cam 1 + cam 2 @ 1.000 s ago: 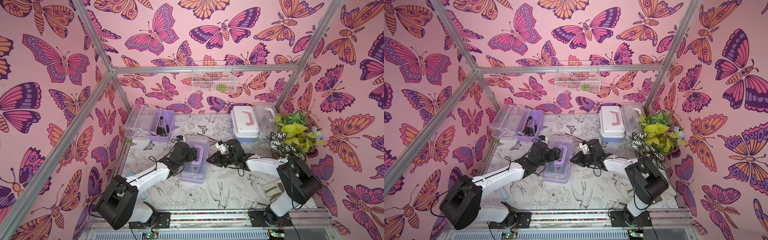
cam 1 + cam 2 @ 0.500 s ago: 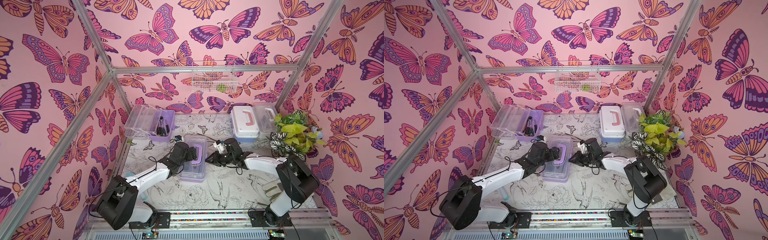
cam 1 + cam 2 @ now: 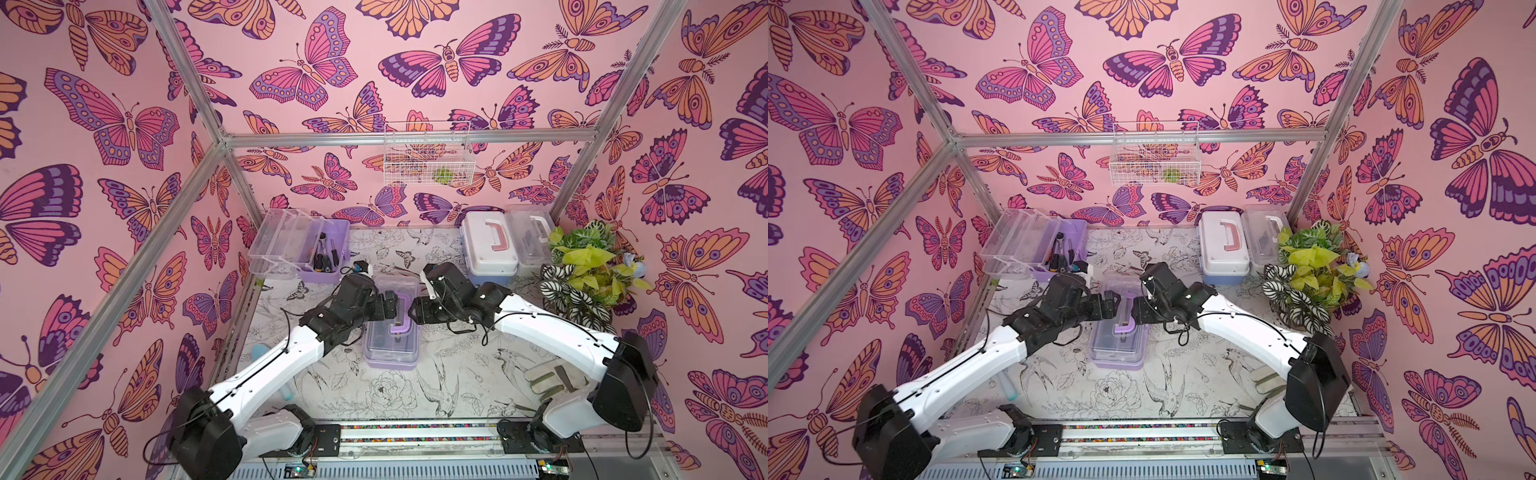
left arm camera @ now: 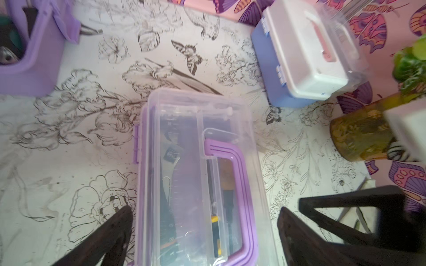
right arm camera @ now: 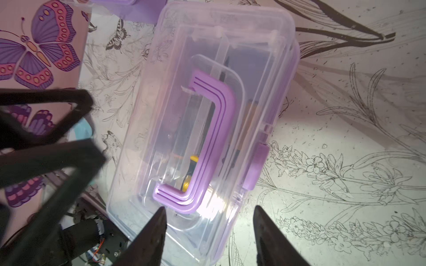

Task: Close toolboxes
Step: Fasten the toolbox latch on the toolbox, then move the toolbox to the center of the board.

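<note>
While hovering at the shut purple toolbox (image 3: 392, 332) mid-frame, gripping nothing, with left fingers (image 4: 108, 237) splayed wide, right fingers (image 5: 152, 241) parted.

light: bright, even | glare: clear lid (image 5: 214, 202) | wrist edges: blurred

Glossy clear-plastic toolbox lid (image 5: 253, 46), matt purple plastic handle (image 5: 219, 129), matt black fingers (image 5: 149, 237).

Two white robot arms with black joints reach from the lower corners of both top views toward mid-frame. The left arm (image 3: 270, 365) ends in a black two-fingered left gripper (image 3: 391, 300), jaws spread wide. The right arm (image 3: 552, 332) ends in a matching right gripper (image 3: 415, 309), jaws parted less widely. The grippers face each other, close together.
</note>
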`<state>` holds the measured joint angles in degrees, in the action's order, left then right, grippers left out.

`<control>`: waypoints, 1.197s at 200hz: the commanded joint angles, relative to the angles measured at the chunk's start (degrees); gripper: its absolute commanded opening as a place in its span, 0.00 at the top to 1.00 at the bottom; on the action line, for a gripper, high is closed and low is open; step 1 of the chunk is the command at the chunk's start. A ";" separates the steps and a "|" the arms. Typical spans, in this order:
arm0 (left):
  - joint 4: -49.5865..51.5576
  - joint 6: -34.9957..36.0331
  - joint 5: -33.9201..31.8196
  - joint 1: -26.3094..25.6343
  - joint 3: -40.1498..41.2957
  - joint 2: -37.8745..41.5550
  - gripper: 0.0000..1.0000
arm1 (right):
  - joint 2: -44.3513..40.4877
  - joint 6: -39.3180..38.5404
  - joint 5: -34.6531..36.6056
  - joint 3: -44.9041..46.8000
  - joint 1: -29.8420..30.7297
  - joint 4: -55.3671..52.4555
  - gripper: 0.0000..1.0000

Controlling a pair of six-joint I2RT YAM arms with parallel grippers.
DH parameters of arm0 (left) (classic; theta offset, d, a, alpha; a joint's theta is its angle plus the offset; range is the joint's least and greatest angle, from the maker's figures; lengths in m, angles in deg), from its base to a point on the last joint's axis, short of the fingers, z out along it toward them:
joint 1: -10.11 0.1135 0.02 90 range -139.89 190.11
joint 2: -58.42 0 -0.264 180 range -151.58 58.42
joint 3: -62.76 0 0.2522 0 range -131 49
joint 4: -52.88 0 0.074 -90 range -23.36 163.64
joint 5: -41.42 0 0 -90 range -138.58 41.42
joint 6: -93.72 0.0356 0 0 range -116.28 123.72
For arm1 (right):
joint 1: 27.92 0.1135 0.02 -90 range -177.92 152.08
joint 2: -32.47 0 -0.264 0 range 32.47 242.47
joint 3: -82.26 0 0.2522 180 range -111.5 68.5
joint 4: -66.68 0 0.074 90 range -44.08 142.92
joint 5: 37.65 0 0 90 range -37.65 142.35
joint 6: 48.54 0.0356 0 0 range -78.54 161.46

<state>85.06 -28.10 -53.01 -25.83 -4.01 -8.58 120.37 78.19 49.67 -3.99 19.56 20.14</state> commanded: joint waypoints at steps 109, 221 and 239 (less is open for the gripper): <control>9.34 3.42 0.60 4.72 6.43 11.36 0.02 | 20.61 -1.10 14.64 -19.09 4.66 -20.14 0.55; 9.71 2.50 0.83 6.40 8.58 14.26 0.02 | 23.13 -11.96 16.94 -27.14 -7.05 -20.75 0.63; 9.72 2.35 0.95 6.50 8.55 14.18 0.02 | 19.18 -12.15 15.54 -23.98 -5.99 -19.43 0.55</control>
<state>93.76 -25.69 -52.44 -19.77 3.66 4.82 144.83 68.05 65.27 -31.27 12.48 1.87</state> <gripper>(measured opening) 0.977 0.410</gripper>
